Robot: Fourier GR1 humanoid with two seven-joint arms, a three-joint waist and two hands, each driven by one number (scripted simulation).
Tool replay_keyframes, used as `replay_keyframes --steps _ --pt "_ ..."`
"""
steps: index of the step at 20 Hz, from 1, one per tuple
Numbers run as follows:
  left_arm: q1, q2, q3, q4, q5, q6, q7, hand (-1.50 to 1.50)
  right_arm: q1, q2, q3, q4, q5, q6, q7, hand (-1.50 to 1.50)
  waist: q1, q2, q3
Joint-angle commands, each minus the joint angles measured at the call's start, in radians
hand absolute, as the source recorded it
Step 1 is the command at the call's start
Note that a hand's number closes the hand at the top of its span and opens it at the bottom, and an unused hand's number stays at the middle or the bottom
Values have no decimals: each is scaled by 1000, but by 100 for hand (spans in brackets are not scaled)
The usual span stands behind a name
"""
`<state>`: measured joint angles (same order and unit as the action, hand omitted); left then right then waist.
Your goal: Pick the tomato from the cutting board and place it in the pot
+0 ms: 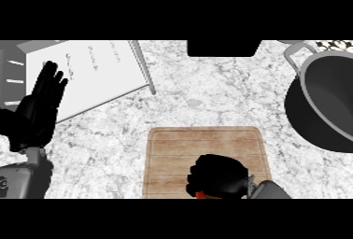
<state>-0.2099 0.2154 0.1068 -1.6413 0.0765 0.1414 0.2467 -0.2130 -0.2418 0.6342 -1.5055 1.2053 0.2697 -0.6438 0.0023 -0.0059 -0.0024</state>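
Note:
A wooden cutting board [205,149] lies on the counter at the lower middle. My right hand [217,176] is over the board's near edge, fingers curled downward around the tomato [200,195], of which only a small red sliver shows beneath the hand. The dark grey pot [324,100] stands at the right edge, its inside bare as far as it shows, with a handle at its upper left. My left hand [38,109] rests open at the left edge, fingers pointing up, holding nothing.
A white sheet-like tray [89,74] with a metal rim lies at the upper left, partly behind my left hand. A black object [224,48] sits at the top middle. Speckled counter runs between the board and the pot.

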Motion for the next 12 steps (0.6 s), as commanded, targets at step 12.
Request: replay_keyframes --steps 12 --pt "62 -15 29 8 8 -6 -54 0 787 -328 -143 -481 -63 -91 169 150 -60 -2 1"
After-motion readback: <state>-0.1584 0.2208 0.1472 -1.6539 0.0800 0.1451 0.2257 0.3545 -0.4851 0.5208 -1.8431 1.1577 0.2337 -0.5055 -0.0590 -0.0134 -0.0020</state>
